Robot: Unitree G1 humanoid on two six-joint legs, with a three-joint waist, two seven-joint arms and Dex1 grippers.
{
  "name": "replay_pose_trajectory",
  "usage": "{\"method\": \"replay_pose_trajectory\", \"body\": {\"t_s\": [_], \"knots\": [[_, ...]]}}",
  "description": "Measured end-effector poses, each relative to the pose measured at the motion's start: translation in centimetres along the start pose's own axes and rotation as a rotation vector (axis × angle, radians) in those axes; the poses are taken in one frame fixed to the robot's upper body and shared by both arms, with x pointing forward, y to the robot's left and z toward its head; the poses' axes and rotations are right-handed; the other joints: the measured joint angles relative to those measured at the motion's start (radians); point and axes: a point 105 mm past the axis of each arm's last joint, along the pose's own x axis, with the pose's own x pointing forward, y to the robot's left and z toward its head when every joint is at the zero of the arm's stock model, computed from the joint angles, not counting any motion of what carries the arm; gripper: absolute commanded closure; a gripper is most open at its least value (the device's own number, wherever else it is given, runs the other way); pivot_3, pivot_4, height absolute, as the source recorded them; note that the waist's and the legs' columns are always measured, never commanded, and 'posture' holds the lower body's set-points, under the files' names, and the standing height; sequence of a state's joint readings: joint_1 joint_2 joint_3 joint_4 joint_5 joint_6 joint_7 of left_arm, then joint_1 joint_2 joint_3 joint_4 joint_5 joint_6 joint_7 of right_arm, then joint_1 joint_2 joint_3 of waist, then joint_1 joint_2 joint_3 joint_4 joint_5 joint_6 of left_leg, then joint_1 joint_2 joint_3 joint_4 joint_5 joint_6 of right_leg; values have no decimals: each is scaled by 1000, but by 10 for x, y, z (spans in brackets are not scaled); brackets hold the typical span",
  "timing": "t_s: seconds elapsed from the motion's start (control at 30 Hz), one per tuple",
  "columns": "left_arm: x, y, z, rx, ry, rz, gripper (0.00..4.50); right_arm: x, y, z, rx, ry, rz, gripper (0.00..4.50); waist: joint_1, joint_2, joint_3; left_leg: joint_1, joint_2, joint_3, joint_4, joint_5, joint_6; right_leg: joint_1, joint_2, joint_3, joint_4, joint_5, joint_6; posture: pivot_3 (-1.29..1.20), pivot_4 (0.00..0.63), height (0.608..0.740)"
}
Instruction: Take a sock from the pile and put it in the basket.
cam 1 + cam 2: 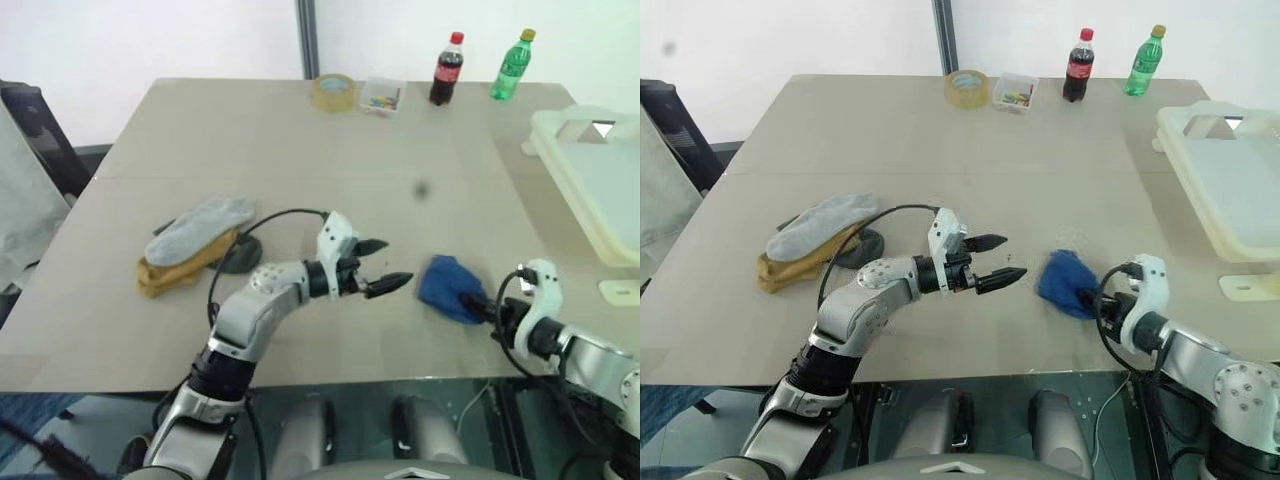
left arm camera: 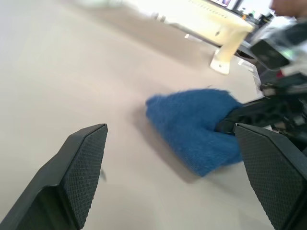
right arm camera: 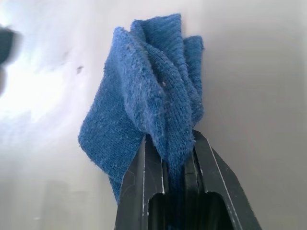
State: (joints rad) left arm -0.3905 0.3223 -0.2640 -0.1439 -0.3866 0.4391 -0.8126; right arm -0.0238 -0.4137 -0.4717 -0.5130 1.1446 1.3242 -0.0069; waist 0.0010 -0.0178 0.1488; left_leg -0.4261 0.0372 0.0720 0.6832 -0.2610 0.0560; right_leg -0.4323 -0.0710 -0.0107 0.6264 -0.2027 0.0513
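The royal-blue sock (image 1: 447, 285) lies bunched on the table, well right of the pile. My right gripper (image 1: 482, 304) is shut on its near end; in the right wrist view the fabric (image 3: 153, 96) is pinched between the two fingers (image 3: 136, 182). My left gripper (image 1: 393, 264) hovers open just left of the sock, pointing at it, with nothing between its fingers (image 2: 81, 167). The pile (image 1: 195, 250) sits at the left: a pale grey sock (image 1: 203, 226) over a mustard-yellow one (image 1: 170, 274), beside a dark one (image 1: 241, 257). The cream-white basket (image 1: 560, 128) stands at the table's right edge.
At the table's far edge stand a tape roll (image 1: 335, 92), a small clear box (image 1: 382, 96), a cola bottle (image 1: 447, 68) and a green bottle (image 1: 512, 65). A small cream piece (image 1: 620, 291) lies near the basket. A dark chair (image 1: 40, 130) stands off the left side.
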Motion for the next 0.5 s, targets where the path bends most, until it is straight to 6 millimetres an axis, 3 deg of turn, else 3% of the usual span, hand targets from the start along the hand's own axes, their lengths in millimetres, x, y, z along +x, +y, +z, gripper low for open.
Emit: {"method": "replay_pose_trajectory", "body": {"t_s": [0.13,0.2,0.3,0.37,0.5], "knots": [[6,-12,6,163,-19,-76,0,-6,-4,23,-73,-4,6,4479,2,0,0,0,0,0,0,0,0,0,1,0,0,0,0,0,150,740],[12,-12,21,198,-64,-86,0,-8,-3,39,-86,-3,29,4479,3,0,1,0,0,0,1,0,0,0,1,0,0,0,0,0,150,740],[18,-10,46,241,-137,-84,0,-13,2,70,-104,-42,59,4479,7,0,1,0,-1,0,2,0,0,0,1,0,0,0,1,0,150,740],[20,-9,51,252,-149,-79,0,-18,-1,92,-97,-82,49,4479,8,0,1,-1,-1,0,2,0,1,0,2,0,0,2,4,0,150,740],[25,-12,60,248,-174,-83,0,-31,-24,141,5,-182,-54,4479,12,0,1,-3,-2,0,2,0,1,-1,2,0,-1,3,5,0,150,740]]}}
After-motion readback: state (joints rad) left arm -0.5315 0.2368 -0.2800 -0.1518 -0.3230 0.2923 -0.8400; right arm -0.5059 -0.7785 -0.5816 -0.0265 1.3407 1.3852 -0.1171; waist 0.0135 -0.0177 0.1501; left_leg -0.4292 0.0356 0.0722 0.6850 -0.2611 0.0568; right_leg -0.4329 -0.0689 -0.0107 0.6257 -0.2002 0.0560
